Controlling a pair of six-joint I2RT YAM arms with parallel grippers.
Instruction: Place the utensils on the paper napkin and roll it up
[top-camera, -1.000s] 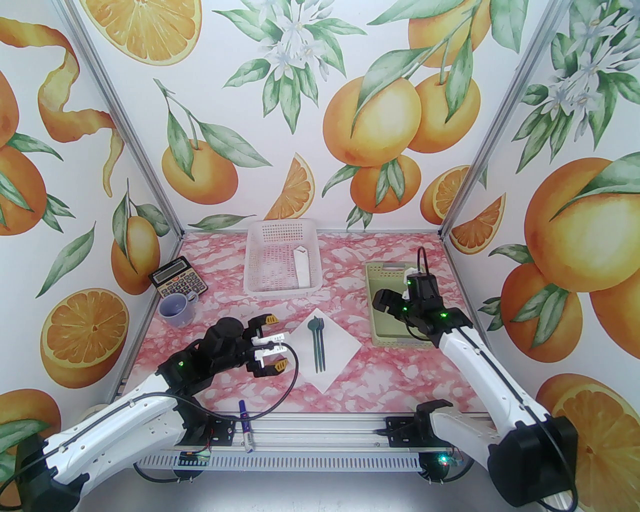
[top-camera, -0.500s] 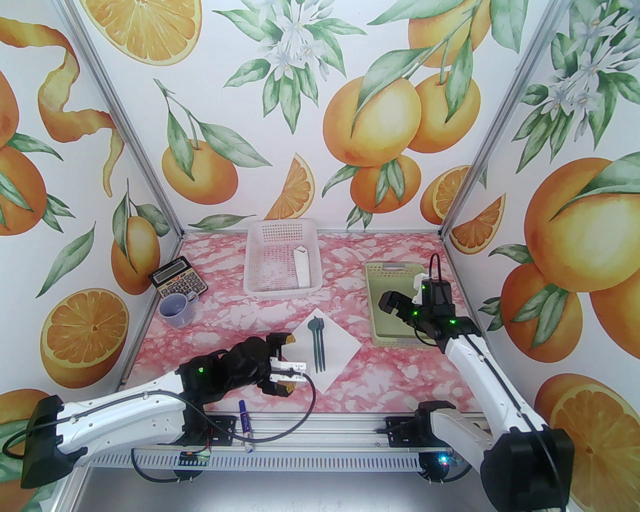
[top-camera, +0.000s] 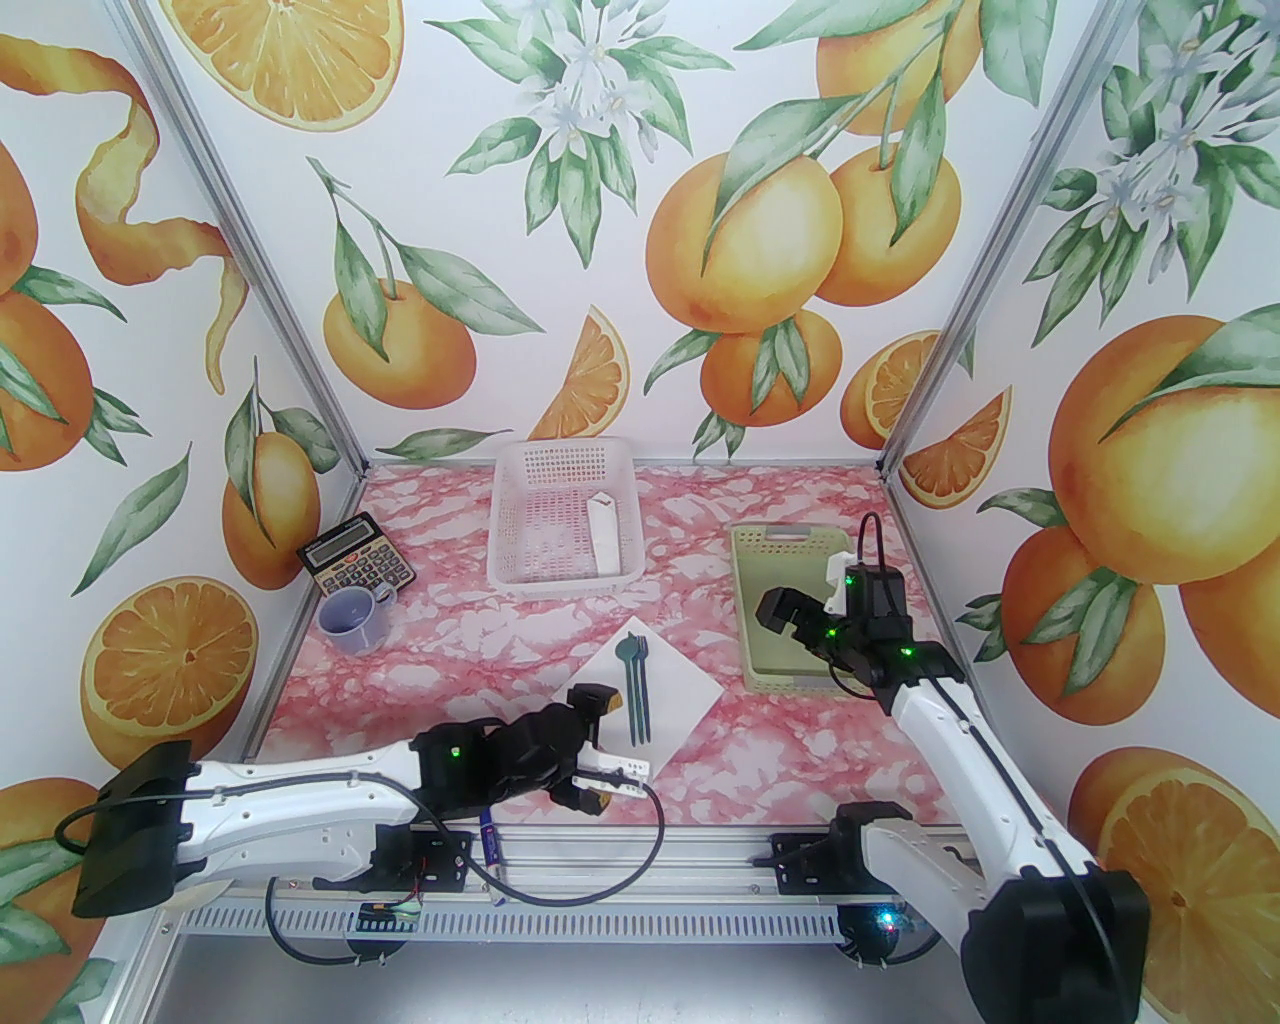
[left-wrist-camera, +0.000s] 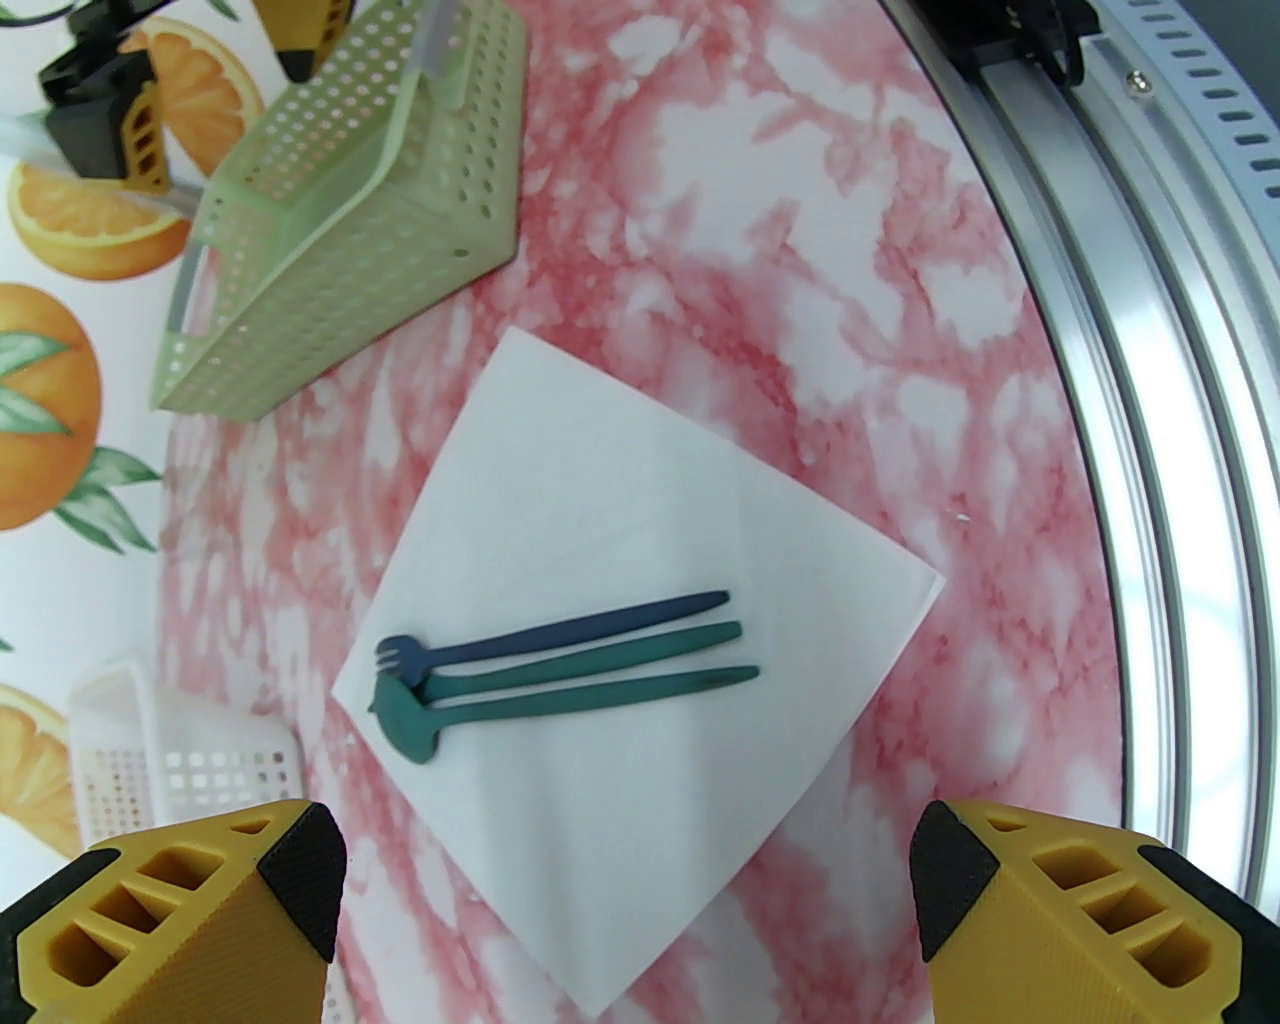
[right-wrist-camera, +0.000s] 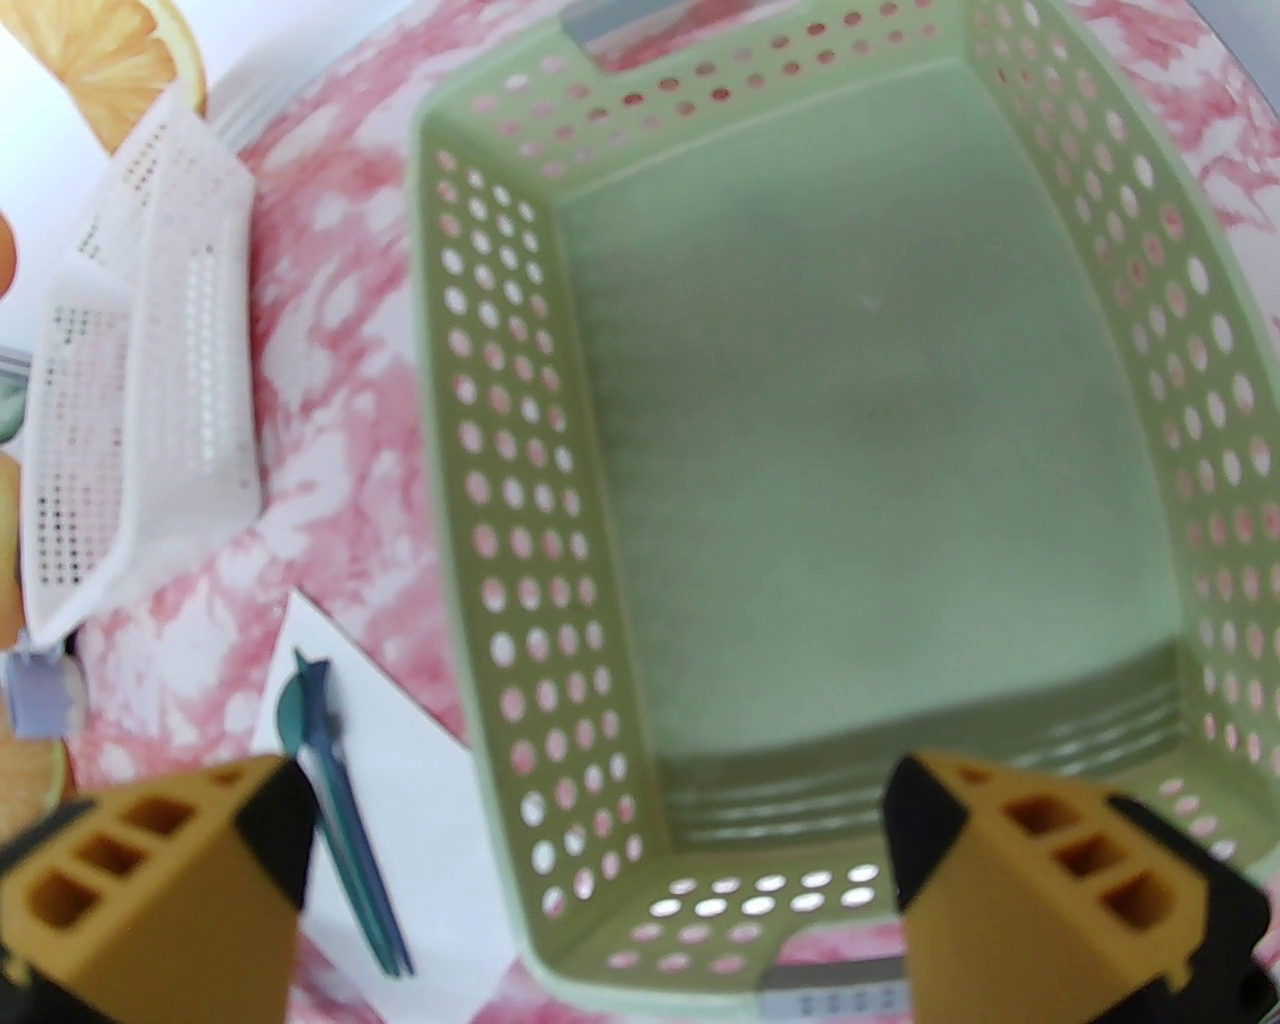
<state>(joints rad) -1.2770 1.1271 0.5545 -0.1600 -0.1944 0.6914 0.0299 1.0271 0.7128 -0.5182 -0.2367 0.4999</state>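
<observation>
The white paper napkin (top-camera: 672, 700) lies as a diamond at the table's middle front. Three slim utensils, two teal and one dark blue, rest side by side on it, heads toward the back. My left gripper (top-camera: 600, 750) is open, low at the napkin's near-left edge, and holds nothing. From the left wrist, the napkin (left-wrist-camera: 620, 500) and the utensils (left-wrist-camera: 560, 670) lie just beyond my yellow fingertips (left-wrist-camera: 200, 920). My right gripper (top-camera: 790, 615) hovers open above the green basket (top-camera: 790, 545). The right wrist view shows the utensils (right-wrist-camera: 340, 790) on the napkin (right-wrist-camera: 420, 800) at lower left.
A white mesh basket (top-camera: 520, 520) holding a white object stands at the back middle. A calculator (top-camera: 355, 570) and a purple mug (top-camera: 355, 615) sit at the left. A blue-capped marker pen (top-camera: 490, 850) lies on the front rail. The green basket (right-wrist-camera: 500, 500) has nothing inside.
My left arm swung right and toward the front, bringing its open gripper to the napkin's near-left edge. The right gripper drifted slightly right over the green basket.
</observation>
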